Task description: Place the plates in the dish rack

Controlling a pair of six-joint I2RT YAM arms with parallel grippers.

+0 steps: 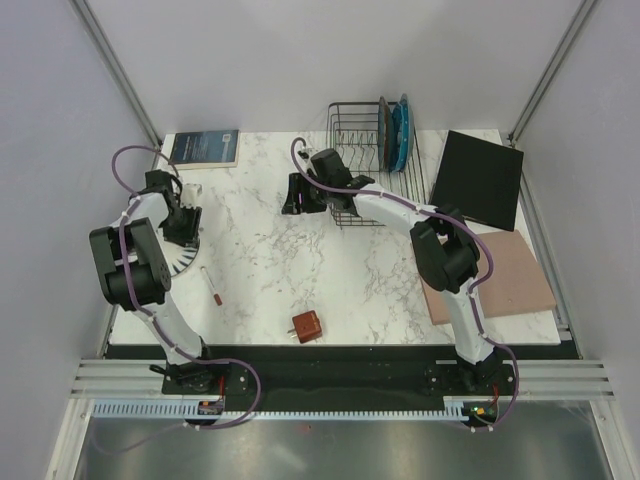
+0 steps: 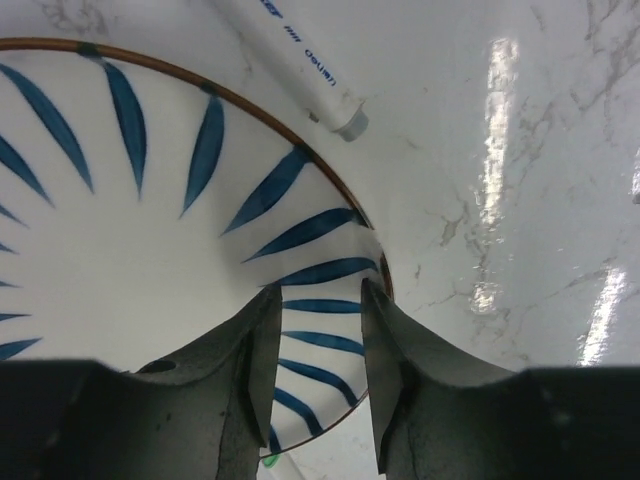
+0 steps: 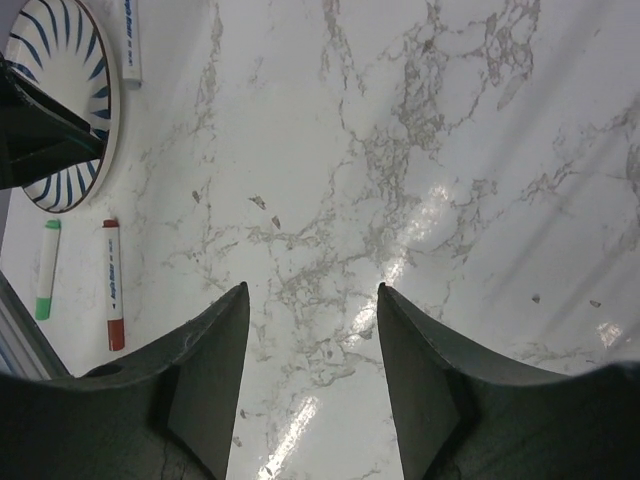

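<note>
Left tool (image 2: 320, 300) over striped plate (image 2: 130, 250) rim (jaws apart).

Dish rack (image 1: 360, 125) rear centre w/ plates (image 1: 400, 135) in its right end — lone plate (image 1: 181, 262) far left, marker (image 1: 212, 285) beside it.

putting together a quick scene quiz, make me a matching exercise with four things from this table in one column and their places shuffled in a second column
Things:
1. striped plate
2. blue plate
3. pink board
4. brown block

Places:
a. standing on edge in the dish rack
b. near the front edge of the table, about the middle
c. flat at the left edge, under the left gripper
d. flat along the right edge

Pairs: 1-c, 2-a, 3-d, 4-b
</note>
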